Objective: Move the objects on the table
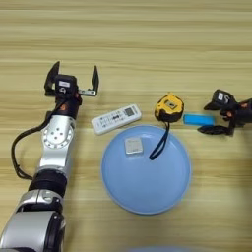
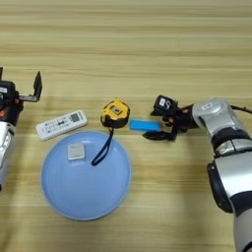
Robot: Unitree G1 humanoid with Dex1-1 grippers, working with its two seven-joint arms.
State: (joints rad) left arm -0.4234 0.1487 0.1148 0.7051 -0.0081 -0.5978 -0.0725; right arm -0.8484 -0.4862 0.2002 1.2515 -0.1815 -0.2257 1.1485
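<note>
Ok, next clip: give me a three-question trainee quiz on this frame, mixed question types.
1. True or false: the grey tile lies on the blue plate.
2. Which thing sits right by the right gripper? A) white remote B) blue bar C) grey tile
3. What lies between the white remote and the blue bar on the table?

Key
1. True.
2. B: the open gripper is at the bar's end, one finger above it and one below.
3. The yellow tape measure, its strap trailing onto the plate. The left gripper is open, above and left of the remote.
</note>
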